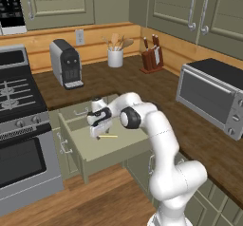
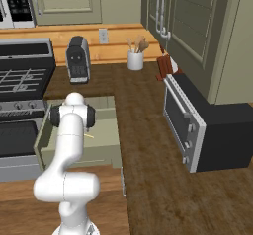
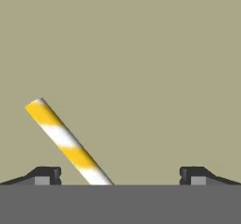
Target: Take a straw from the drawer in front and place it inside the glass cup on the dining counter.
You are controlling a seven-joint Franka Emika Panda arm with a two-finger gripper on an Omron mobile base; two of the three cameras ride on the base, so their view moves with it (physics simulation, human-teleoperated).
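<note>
Reaching down into the open drawer [image 1: 102, 156], the end effector [image 3: 120, 175] hangs with its fingertips [image 3: 44, 175] wide apart, holding nothing. The straw [image 3: 66, 142] lies flat on the drawer floor, between the tips but toward one side, its long axis slanting diagonally across the gap, so the grasp likely needs recentering

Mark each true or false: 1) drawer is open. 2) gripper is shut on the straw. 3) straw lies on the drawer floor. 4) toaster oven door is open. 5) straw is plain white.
1) True: the drawer is pulled out.
2) False: the gripper is open, fingertips wide apart, straw between them, ungripped.
3) True, in the left base view.
4) False: the toaster oven door is closed.
5) False: it is yellow and white striped.
</note>
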